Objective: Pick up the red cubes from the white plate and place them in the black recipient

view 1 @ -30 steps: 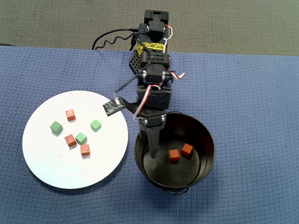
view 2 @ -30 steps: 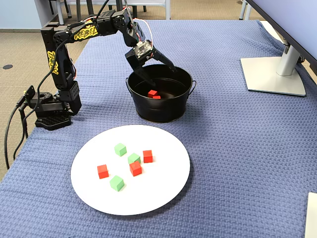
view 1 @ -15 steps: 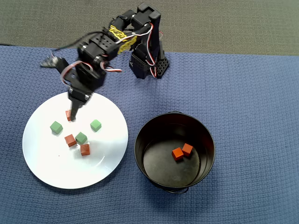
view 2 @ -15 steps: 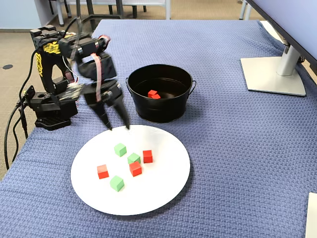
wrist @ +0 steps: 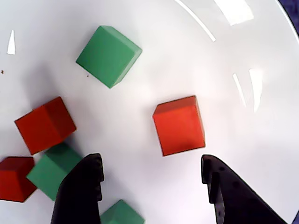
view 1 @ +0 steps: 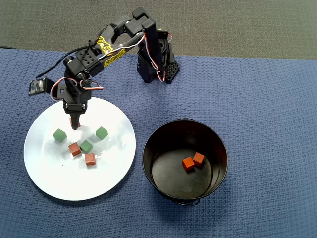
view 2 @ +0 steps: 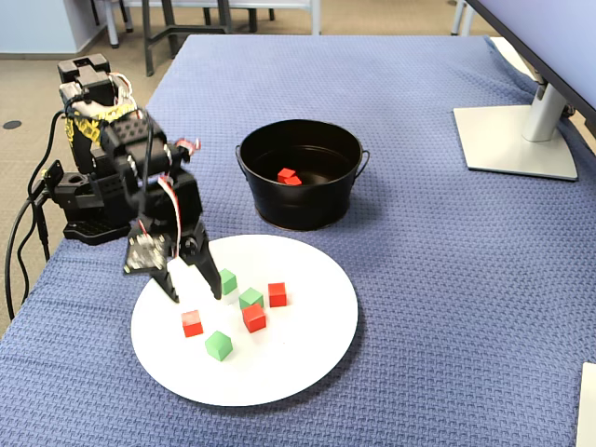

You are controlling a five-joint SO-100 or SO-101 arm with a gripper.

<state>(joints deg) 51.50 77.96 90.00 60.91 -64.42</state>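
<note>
- The gripper (wrist: 152, 173) is held open over the white plate (view 1: 114, 168), fingers pointing down, nothing between them.
- In the wrist view, one red cube (wrist: 179, 125) is seen just ahead of the gap, its edges slightly skewed to the jaws.
- Two red cubes (view 1: 192, 161) lie touching in the black recipient (view 1: 218, 148).
- No long axis is shown by the cubes.

No text can be read anywhere (arm's yellow markings (view 1: 110, 49) illegible).

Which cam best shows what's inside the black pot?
Overhead view: it looks straight into the black pot, two red cubes side by side on its floor. Fixed view shows them obliquely, partly behind the wall. Wrist view misses the pot.
</note>
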